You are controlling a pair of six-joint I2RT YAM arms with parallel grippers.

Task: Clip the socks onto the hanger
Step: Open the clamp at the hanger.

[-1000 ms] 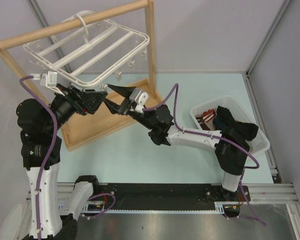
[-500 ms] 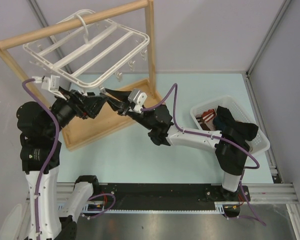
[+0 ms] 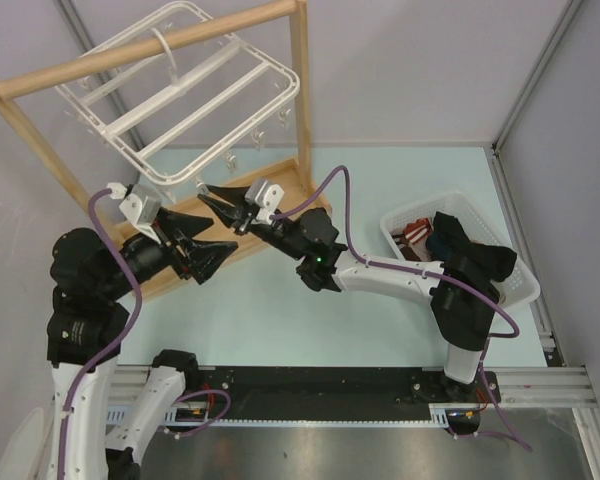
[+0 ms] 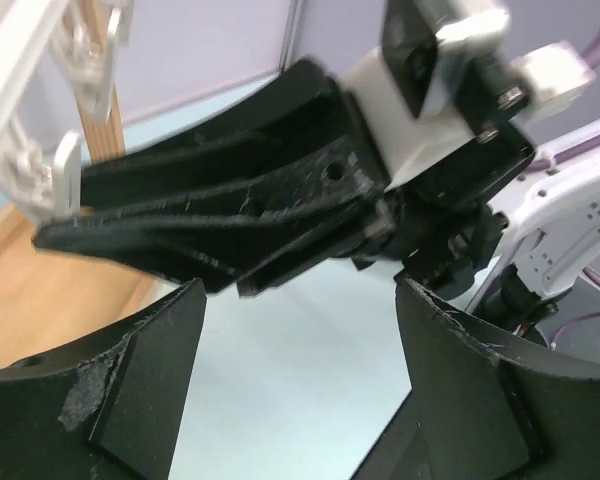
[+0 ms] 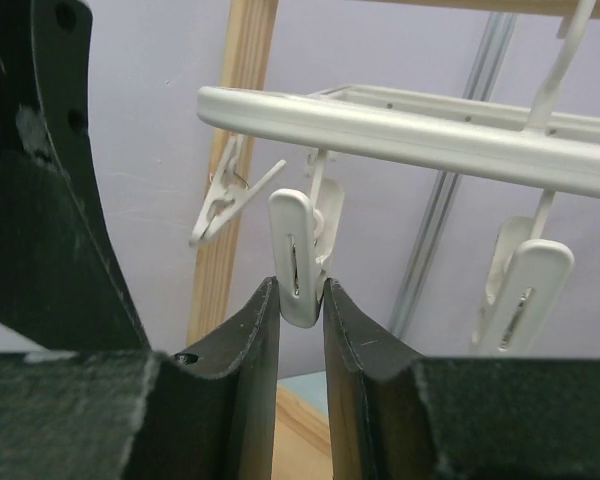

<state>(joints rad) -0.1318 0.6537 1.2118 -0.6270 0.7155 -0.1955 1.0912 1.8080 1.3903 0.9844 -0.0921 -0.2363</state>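
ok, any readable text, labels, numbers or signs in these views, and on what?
None readable in any view. No print shows on the white plastic drying hanger, the white clip pinched by the right gripper, the wooden frame stand, or the white plastic basket.

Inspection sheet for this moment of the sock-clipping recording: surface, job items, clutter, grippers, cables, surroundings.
Surface: pale green table; wooden stand at its back left.
Job's things: hanger hooked on the stand's bar; dark socks in the white basket, none clipped.
Clutter: reddish-brown garment in the basket.
Grippers: right gripper shut on a hanger clip; left gripper open, empty.
Cables: purple cable looped along each arm.
Surroundings: grey walls; nothing else seen.
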